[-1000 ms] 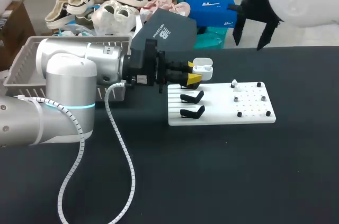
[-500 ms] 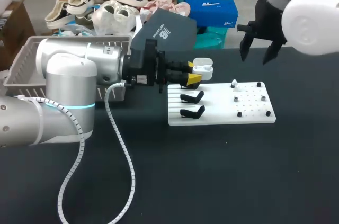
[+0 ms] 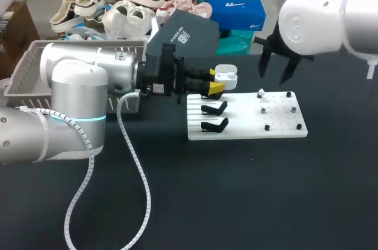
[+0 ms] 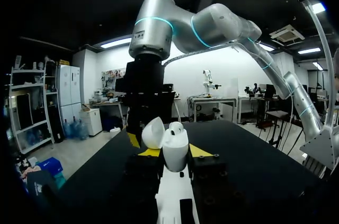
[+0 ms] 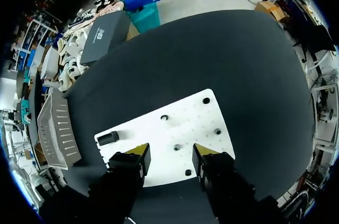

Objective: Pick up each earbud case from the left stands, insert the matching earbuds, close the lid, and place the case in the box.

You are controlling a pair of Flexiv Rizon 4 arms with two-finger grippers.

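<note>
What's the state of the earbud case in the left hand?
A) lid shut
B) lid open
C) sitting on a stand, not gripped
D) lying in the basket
B: the earbud case, gripped between the fingers of the left hand, has its lid tipped up off the body.

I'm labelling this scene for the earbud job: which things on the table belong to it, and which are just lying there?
Of the job: earbud case in the left gripper; white board; three empty stands; earbud; grey basket, likely the box; right gripper, open.
Lying about: only the left arm's cable.
</note>
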